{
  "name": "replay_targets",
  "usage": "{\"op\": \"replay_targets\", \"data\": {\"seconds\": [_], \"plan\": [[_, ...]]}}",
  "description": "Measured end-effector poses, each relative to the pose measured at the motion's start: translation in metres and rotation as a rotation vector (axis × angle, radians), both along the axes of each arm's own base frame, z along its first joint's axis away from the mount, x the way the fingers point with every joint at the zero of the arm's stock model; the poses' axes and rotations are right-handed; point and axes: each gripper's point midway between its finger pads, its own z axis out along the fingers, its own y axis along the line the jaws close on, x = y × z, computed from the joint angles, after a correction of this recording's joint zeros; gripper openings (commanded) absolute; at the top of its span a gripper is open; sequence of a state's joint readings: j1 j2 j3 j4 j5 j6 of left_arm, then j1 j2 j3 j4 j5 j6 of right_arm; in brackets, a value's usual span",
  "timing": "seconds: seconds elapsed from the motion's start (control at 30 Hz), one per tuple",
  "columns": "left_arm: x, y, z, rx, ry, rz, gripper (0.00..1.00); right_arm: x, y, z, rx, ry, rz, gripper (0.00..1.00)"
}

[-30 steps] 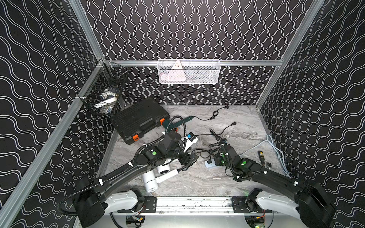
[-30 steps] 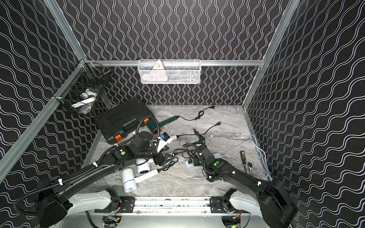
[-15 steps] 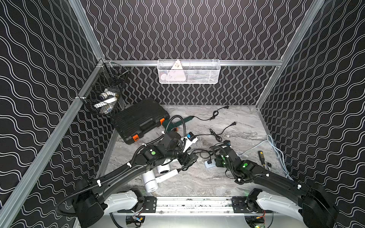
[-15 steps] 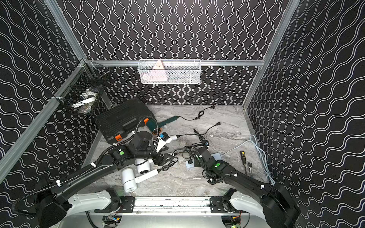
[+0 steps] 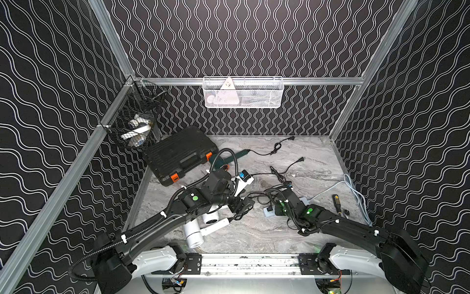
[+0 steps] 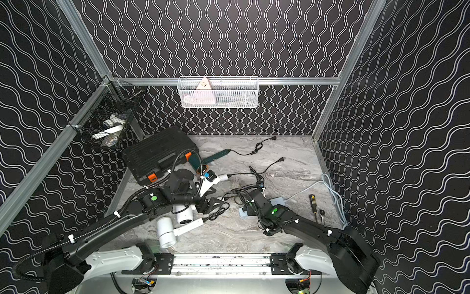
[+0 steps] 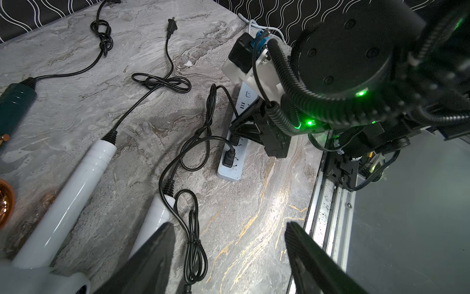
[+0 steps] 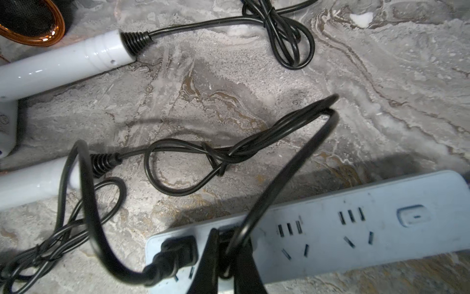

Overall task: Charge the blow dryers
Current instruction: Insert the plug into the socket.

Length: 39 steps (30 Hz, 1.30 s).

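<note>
Two white blow dryers lie under my left arm, their handles beside my left gripper, which hovers open over bare table. A third white handle shows behind the left wrist. The dark green blow dryer lies by the case. My right gripper is shut on a black plug at the pale blue power strip. Beside it, another plug sits in the strip. Two loose plugs lie farther back.
A black case with orange latches stands at the back left. A black wire basket and a white mesh basket hang on the walls. A screwdriver and a pale cable lie at the right. Tangled cords cross the middle.
My right arm has shifted a little left and down over the power strip with its jaws shut. The left arm has moved only slightly.
</note>
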State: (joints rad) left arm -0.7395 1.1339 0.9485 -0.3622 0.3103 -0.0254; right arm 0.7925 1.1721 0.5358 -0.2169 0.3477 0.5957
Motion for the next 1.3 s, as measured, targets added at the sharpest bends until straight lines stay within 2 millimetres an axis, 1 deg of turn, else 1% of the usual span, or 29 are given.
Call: {"op": "replay_targets", "data": {"seconds": [0.17, 0.3, 0.57, 0.73, 1.03, 1.2, 1.27, 1.3], "plan": [[-0.001, 0.0, 0.002, -0.005, -0.005, 0.0, 0.73, -0.003, -0.001, -0.004, -0.017, -0.008, -0.023, 0.0], [-0.001, 0.001, 0.004, -0.008, -0.008, 0.0, 0.73, -0.003, -0.004, -0.009, 0.015, -0.014, -0.072, 0.0], [-0.003, 0.002, 0.006, -0.013, -0.01, -0.002, 0.73, 0.0, -0.005, -0.011, 0.064, -0.019, -0.145, 0.0], [-0.004, 0.002, 0.006, -0.015, -0.007, -0.004, 0.73, 0.003, -0.004, -0.012, 0.06, -0.023, -0.153, 0.0], [-0.005, 0.003, 0.002, -0.012, 0.0, -0.003, 0.73, -0.001, -0.005, -0.011, 0.082, -0.021, -0.153, 0.0], [-0.007, 0.004, 0.004, -0.017, 0.0, -0.004, 0.74, -0.002, -0.005, -0.01, 0.088, -0.018, -0.161, 0.0], [-0.007, 0.004, 0.005, -0.021, -0.003, -0.004, 0.74, -0.002, -0.005, -0.009, 0.086, -0.013, -0.163, 0.02], [-0.007, 0.004, 0.006, -0.023, -0.005, -0.004, 0.74, -0.001, -0.005, -0.008, 0.085, -0.012, -0.163, 0.07]]}}
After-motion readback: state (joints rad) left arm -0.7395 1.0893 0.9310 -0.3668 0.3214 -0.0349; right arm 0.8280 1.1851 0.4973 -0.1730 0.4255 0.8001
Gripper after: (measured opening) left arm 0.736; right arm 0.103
